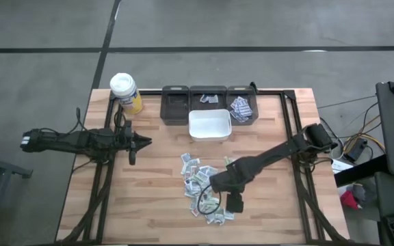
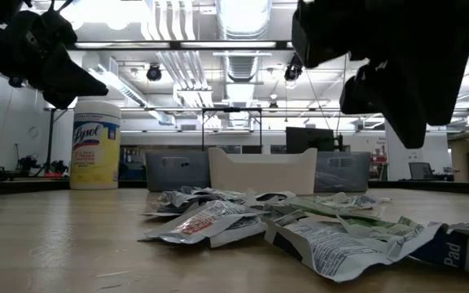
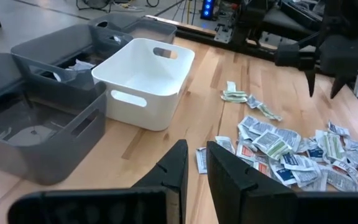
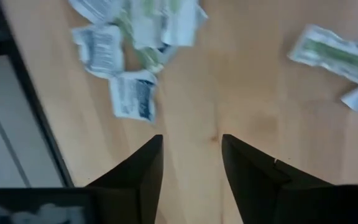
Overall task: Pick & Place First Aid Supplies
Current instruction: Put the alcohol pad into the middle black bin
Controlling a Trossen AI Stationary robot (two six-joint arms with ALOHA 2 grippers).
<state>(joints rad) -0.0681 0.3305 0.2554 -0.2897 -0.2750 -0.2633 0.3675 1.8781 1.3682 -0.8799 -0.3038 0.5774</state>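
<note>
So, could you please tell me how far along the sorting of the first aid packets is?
Early days. A few packets already lie in the middle bin and right bin; the left bin and white tub look empty. The right claw hangs open over the pile of packets, holding nothing. The left claw waits aside. Most of the pile remains.

Wooden table (image 1: 149, 198), scattered first aid packets (image 1: 200, 181), white bin (image 1: 209, 126), three grey bins (image 1: 176, 104), wipes canister (image 1: 124, 91)

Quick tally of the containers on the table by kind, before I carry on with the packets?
Dark grey bins: 3
White bin: 1
Yellow wipes canister with white lid: 1
Total: 5

The packets lie in an overlapping pile, too jumbled to count.
</note>
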